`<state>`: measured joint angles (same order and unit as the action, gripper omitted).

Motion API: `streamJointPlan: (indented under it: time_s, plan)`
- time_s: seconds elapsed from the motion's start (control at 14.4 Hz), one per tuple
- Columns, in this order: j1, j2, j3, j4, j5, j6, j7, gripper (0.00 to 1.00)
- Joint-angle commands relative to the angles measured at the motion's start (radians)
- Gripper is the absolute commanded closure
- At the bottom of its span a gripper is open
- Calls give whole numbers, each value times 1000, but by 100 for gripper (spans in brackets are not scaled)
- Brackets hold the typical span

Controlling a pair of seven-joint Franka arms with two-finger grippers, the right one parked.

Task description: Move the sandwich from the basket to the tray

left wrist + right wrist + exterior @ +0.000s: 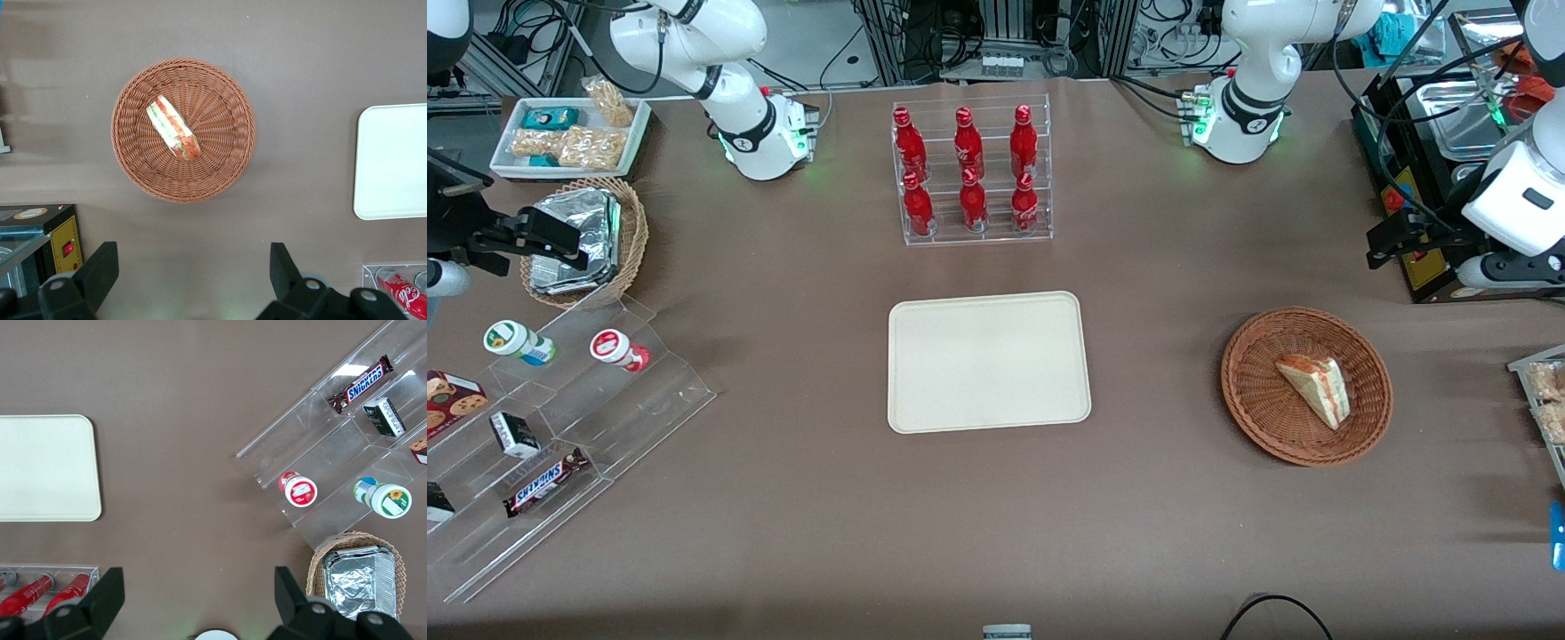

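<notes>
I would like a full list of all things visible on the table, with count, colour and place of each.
sandwich: one, pale bread with red and green filling, in the basket
basket: one, reddish-brown wicker, toward the working arm's end
tray: one, cream, table centre, nothing on it
cola bottles: six, red, in a clear rack farther from the front camera than the tray
foil packets: silver, in a tan basket, toward the parked arm's end
yogurt cups: two, on clear steps
Snickers bar: one, brown, on the steps
gripper: black jaws open, high above the table beside the basket
</notes>
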<state>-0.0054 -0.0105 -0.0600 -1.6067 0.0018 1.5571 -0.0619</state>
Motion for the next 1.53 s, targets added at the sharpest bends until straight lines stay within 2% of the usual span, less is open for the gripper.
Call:
streamJointPlan:
  time_s: [0.0, 0.14, 0.63, 0.97, 1.11, 1.46]
  plan:
    - [-2, -2, -1, 11, -5, 1, 7, 0]
    - [1, -8, 0, 5, -22, -6, 7, 0]
    - [1, 0, 2, -9, -11, -11, 8, 0]
    - [19, 43, 5, -76, -8, 20, 5, 0]
    - [24, 58, 6, -168, -5, 130, 7, 0]
    - [73, 82, 9, -476, -3, 583, 11, 0]
